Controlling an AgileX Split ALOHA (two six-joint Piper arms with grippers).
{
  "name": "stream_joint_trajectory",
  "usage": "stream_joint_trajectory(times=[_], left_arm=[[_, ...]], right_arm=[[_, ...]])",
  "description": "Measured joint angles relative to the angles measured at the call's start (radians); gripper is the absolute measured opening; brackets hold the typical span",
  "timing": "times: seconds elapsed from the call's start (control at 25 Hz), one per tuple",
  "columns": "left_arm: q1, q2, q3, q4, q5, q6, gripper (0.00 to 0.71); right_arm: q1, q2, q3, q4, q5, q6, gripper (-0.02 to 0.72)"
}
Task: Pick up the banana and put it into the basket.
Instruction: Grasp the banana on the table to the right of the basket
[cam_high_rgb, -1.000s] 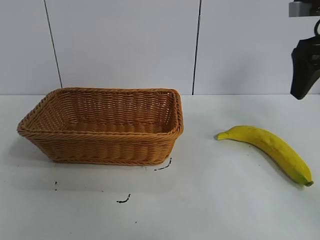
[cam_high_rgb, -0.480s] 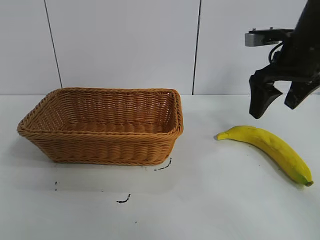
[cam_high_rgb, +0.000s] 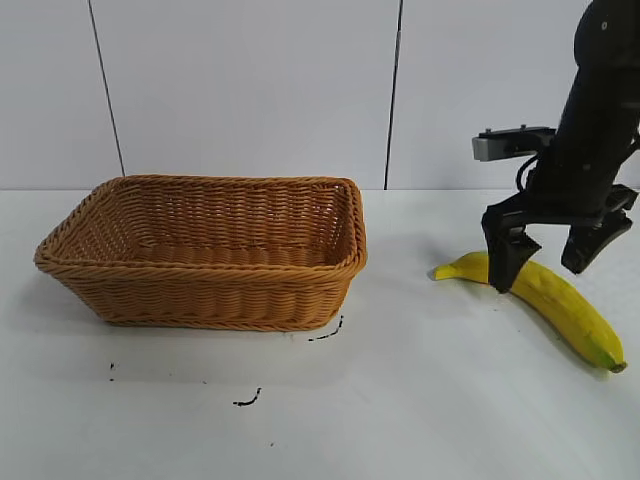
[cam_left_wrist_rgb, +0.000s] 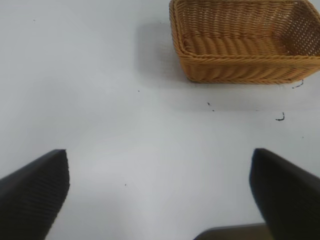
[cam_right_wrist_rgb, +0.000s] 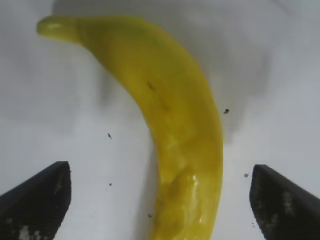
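The yellow banana (cam_high_rgb: 556, 298) lies on the white table at the right, its stem toward the basket. My right gripper (cam_high_rgb: 540, 271) is lowered over the banana's stem half, open, with one finger on either side and neither touching. In the right wrist view the banana (cam_right_wrist_rgb: 181, 131) runs between the wide-apart fingertips (cam_right_wrist_rgb: 54, 186) of this gripper (cam_right_wrist_rgb: 159, 173). The tan woven basket (cam_high_rgb: 210, 296) stands at the left with nothing in it. My left gripper (cam_left_wrist_rgb: 159, 161) is open above bare table, away from the basket (cam_left_wrist_rgb: 240, 71), and is outside the exterior view.
Small black marks (cam_high_rgb: 248, 400) dot the table in front of the basket. A white panelled wall (cam_high_rgb: 250, 90) closes the back. Open table lies between the basket and the banana.
My right arm has come down and leftward from the upper right corner until its open fingers straddle the banana. Banana and basket have not moved.
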Motion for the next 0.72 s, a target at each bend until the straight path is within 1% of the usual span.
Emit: stream_joint_trajectory(times=[0.2, 0.56, 0.6, 0.64, 0.68, 0.72], left_arm=[[0.000, 0.000, 0.000, 0.000, 0.000, 0.000, 0.695], [0.000, 0.000, 0.000, 0.000, 0.000, 0.000, 0.695], [0.000, 0.000, 0.000, 0.000, 0.000, 0.000, 0.695], [0.000, 0.000, 0.000, 0.000, 0.000, 0.000, 0.695], [0.000, 0.000, 0.000, 0.000, 0.000, 0.000, 0.695], [0.000, 0.000, 0.000, 0.000, 0.000, 0.000, 0.695]], right_arm=[[0.000, 0.010, 0.000, -0.018, -0.048, 0.008, 0.696], [0.000, 0.054, -0.001, -0.026, -0.037, 0.021, 0.692], [0.000, 0.054, -0.004, -0.029, -0.035, 0.023, 0.669], [0.000, 0.054, -0.007, -0.031, -0.035, 0.024, 0.628], [0.000, 0.054, -0.009, -0.037, -0.030, 0.028, 0.576], [0.000, 0.054, -0.013, -0.045, -0.019, 0.035, 0.492]])
